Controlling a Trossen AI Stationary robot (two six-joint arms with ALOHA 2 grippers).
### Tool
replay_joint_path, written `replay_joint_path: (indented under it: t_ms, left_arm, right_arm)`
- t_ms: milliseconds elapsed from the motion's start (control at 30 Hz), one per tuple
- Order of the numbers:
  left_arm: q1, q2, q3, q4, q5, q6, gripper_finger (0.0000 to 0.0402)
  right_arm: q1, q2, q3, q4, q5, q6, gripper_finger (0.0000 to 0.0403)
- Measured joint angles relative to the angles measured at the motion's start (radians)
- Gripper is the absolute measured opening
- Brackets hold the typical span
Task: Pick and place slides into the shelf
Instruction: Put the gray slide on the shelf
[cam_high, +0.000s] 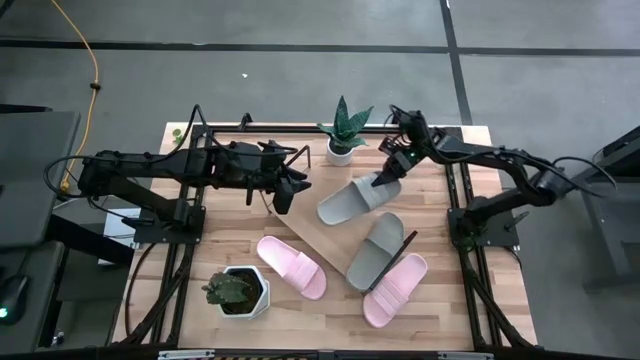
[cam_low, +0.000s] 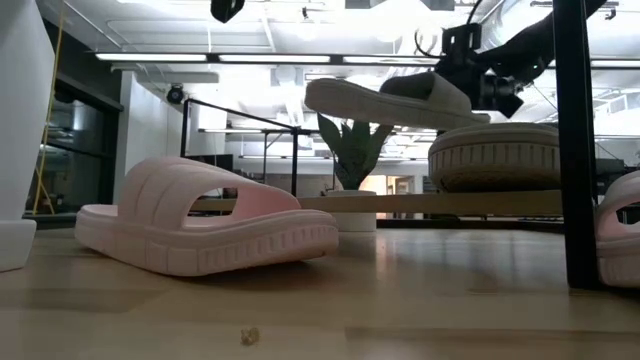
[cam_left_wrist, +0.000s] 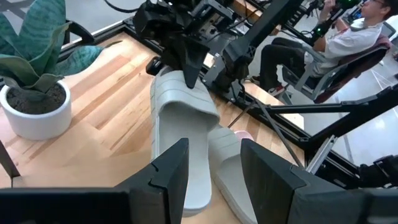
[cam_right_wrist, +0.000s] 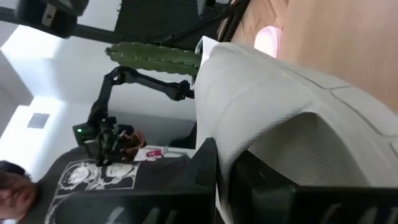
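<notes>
My right gripper (cam_high: 388, 175) is shut on a light grey slide (cam_high: 352, 201), which hangs in the air above the shelf (cam_high: 320, 240), near its far side. A second grey slide (cam_high: 378, 250) lies on the shelf's board (cam_low: 400, 204). One pale pink slide (cam_high: 291, 265) rests sole-down on the table in front of the shelf. The other pink slide (cam_high: 395, 289) lies on the table by the shelf's right wire end frame (cam_high: 392, 262). My left gripper (cam_high: 290, 195) hovers open above the shelf's left end, nothing between its fingers (cam_left_wrist: 174, 168). My right gripper pinches the edge of the grey slide's strap (cam_left_wrist: 186, 87) at the slide's toe end between its two fingers (cam_left_wrist: 190, 65). The fingers come nearly level from the table's far right. The slide is lifted clear, sole down and nearly level (cam_low: 390, 100), its heel end pointing away from the gripper.
A snake plant in a white pot (cam_high: 343, 138) stands at the far edge, just left of the held slide. A second potted plant (cam_high: 238, 291) stands at the near left. Black frame rails (cam_high: 185, 250) run along both table sides. A seated person (cam_left_wrist: 354, 31) shows beyond the table.
</notes>
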Motion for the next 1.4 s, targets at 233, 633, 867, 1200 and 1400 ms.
replay_joint_path:
  t_ms: [233, 633, 867, 1200, 1400]
  left_arm:
    - [0.000, 0.000, 0.000, -0.008, 0.000, 0.000, 0.0136]
    - [0.000, 0.000, 0.000, -0.020, 0.000, 0.000, 0.0136]
    - [0.000, 0.000, 0.000, -0.020, 0.000, -0.003, 0.0136]
    - [0.000, 0.000, 0.000, -0.020, 0.000, -0.015, 0.0136]
    - [0.000, 0.000, 0.000, -0.020, 0.000, -0.015, 0.0136]
  right_arm:
    - [0.004, 0.073, 0.039, -0.006, -0.059, -0.006, 0.0000]
    - [0.089, 0.158, 0.045, -0.007, -0.009, -0.090, 0.0000]
    - [0.112, 0.192, 0.045, -0.007, 0.068, -0.144, 0.0000]
    - [0.116, 0.199, 0.045, -0.022, 0.098, -0.184, 0.0000]
    - [0.116, 0.199, 0.045, -0.142, 0.129, -0.282, 0.0000]
